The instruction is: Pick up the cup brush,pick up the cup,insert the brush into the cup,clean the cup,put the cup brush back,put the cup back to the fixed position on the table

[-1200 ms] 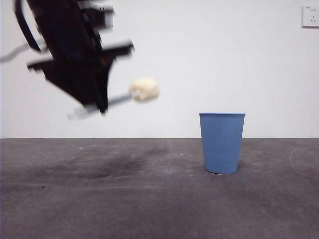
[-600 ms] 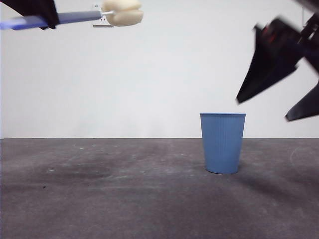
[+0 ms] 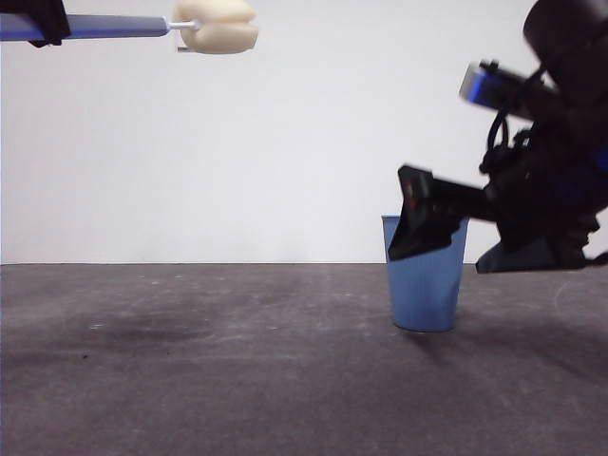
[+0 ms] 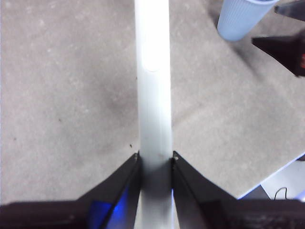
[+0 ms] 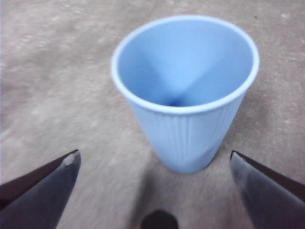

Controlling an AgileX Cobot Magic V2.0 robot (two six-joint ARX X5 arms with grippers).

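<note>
R gripper (image 5: 152, 191) dropped from high to cup (image 3: 425, 285) level, jaws wide apart, cup upright on table (image 3: 190, 380) toward right edge, not yet gripped. L gripper (image 4: 155, 160) still clamps cup brush (image 3: 214, 24) aloft. Cup grasp next.

I find no writing, label, brand, number or sign that I can read in any of my views. The cup (image 5: 186, 95), the cup brush (image 3: 133, 26) and the bench (image 3: 237, 380) all show plain, unmarked surfaces.
</note>
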